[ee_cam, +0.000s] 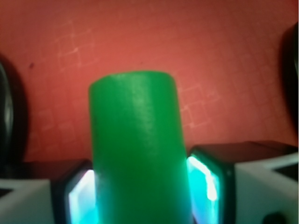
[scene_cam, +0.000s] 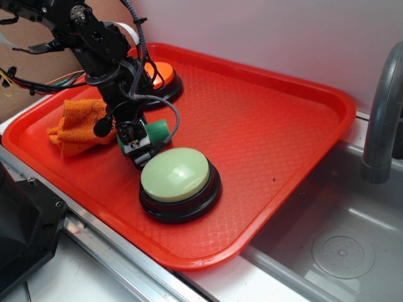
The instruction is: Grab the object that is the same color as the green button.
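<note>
Pincer (ee_cam: pixel 140 191) is clamping the green cylinder (ee_cam: pixel 138 144) between both pads, low over the red tray (scene_cam: pixel 271 119). Sitting in that tray are the green button (scene_cam: pixel 175 174), orange button (scene_cam: pixel 165 77) and orange cloth (scene_cam: pixel 79 126). Its long axis is running crosswise to the fingers.

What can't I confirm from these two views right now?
- Green cylinder: wrist view cuts off its lower end; in the exterior view the gripper hides most of it.
- Whether it is lifted off the red tray: neither view shows.
- Orange button: arm covers most of it.
</note>
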`<state>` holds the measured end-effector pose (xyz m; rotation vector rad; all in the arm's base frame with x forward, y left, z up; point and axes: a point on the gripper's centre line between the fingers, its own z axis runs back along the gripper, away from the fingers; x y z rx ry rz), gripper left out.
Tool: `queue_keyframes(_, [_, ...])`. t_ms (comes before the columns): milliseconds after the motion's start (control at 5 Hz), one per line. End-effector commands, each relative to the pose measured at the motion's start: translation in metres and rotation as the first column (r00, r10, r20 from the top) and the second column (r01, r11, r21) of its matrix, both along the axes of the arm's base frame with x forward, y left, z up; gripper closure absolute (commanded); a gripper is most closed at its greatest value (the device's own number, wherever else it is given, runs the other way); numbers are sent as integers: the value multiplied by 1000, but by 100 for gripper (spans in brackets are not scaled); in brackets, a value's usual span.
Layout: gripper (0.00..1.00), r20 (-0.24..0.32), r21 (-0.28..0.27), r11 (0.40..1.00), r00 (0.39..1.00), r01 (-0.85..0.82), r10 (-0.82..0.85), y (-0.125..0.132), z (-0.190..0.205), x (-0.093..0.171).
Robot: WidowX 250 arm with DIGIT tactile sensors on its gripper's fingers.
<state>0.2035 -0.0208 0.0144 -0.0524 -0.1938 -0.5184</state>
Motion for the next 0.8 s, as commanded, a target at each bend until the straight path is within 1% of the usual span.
queue_keyframes(0, [100, -116, 75, 964, 958, -254, 261, 18, 35, 10])
queue_keyframes(200, [100, -106, 108, 922, 918, -372, 383, 18, 70, 17])
queue_keyframes(400, [100, -64, 119, 891, 892, -439, 448, 12, 100, 19])
queue_keyframes(600, [100, -15, 93, 879, 882, -469, 472, 6, 132, 18])
